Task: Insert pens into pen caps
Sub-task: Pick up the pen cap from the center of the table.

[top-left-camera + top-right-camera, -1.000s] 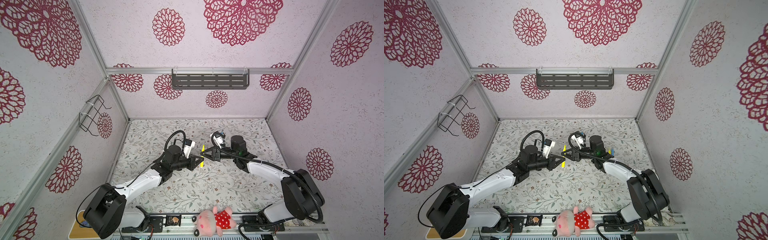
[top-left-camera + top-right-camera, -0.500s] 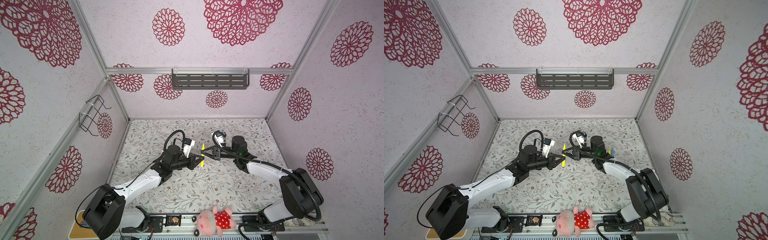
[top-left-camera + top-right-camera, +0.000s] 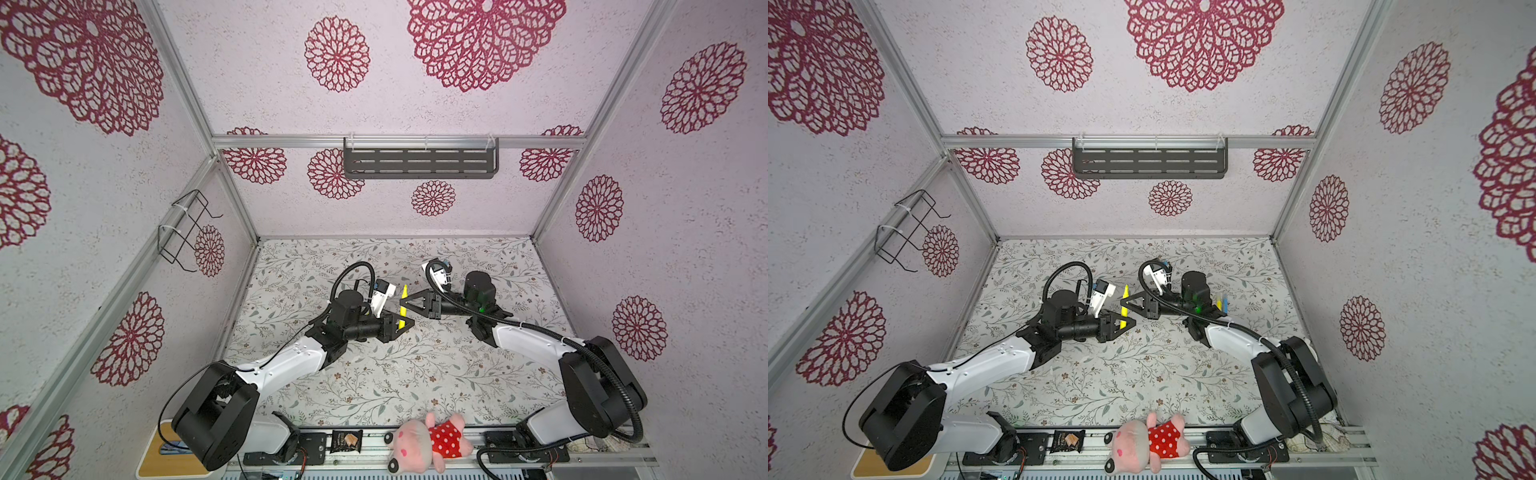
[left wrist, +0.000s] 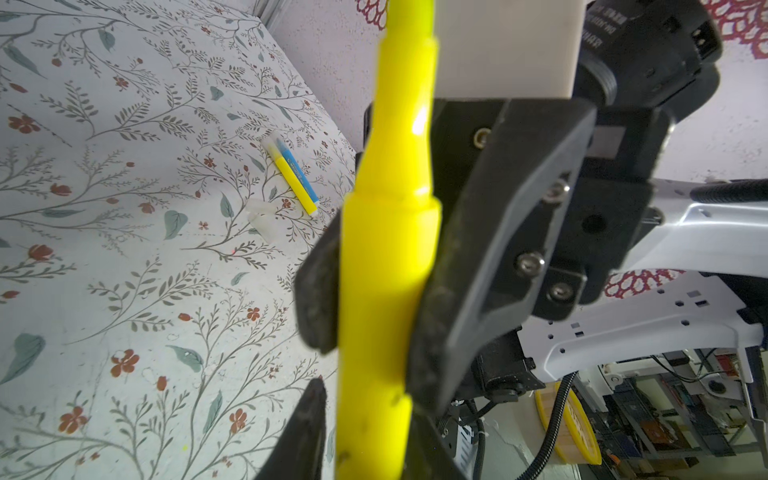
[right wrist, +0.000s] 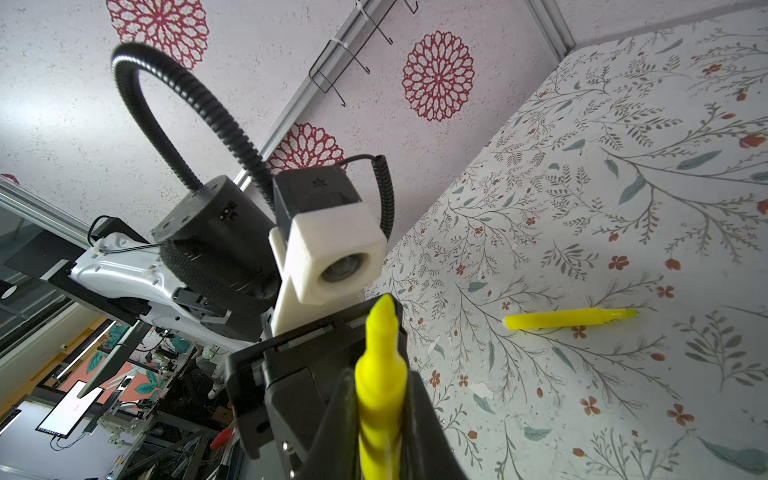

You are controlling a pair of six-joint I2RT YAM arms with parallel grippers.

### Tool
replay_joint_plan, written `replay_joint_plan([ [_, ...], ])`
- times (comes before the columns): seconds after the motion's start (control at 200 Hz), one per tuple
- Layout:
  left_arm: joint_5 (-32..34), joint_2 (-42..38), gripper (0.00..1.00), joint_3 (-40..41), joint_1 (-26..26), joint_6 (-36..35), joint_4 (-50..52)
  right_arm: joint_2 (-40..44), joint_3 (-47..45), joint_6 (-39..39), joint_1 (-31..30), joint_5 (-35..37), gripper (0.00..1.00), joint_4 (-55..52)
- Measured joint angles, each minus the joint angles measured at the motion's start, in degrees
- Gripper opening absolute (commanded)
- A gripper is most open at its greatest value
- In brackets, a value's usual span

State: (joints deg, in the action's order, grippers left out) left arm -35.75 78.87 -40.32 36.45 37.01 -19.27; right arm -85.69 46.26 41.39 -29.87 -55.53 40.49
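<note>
Two grippers share one yellow pen (image 3: 403, 293) above the floral table cover (image 3: 374, 382): the right gripper (image 3: 406, 304) is clamped tight on its middle, while the left gripper (image 3: 406, 323) has its jaws slightly parted around its thick end. Past the right gripper from that pen, a second yellow pen (image 4: 289, 176) and a blue pen (image 4: 301, 176) lie side by side, translucent pen caps (image 4: 266, 224) just beside them.

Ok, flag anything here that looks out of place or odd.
A pink plush toy in a red spotted dress lies across the front rail, near a small dark packet. Neither has anything to do with capping pens.
</note>
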Motion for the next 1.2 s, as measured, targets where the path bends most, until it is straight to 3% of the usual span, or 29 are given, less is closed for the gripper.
replay_joint_plan([
  [0.185,-1.05,0.02,0.28,-0.02,0.00,0.37,0.31,0.37,0.00,-3.10,-0.46,-0.09,0.00,-4.31],
  [0.705,-1.51,0.02,0.01,-0.02,-0.37,0.33,1.36,1.53,0.00,-5.70,-0.72,-0.22,0.01,-7.61],
  [0.776,-1.62,0.02,0.00,-0.02,-0.39,0.28,1.55,1.66,0.00,-5.88,-0.72,-0.20,0.08,-8.07],
  [0.891,-1.95,0.02,0.00,-0.02,-0.37,0.04,1.55,2.36,0.00,-6.27,-0.79,0.02,0.34,-9.31],
  [0.951,-1.68,0.00,0.00,-0.02,-0.42,0.07,1.62,3.02,0.02,-7.39,-0.83,0.02,0.42,-10.40],
  [1.196,1.09,-1.57,0.00,-0.02,-0.81,-1.29,4.68,9.09,3.91,-16.48,-0.35,3.63,0.52,-23.76],
])
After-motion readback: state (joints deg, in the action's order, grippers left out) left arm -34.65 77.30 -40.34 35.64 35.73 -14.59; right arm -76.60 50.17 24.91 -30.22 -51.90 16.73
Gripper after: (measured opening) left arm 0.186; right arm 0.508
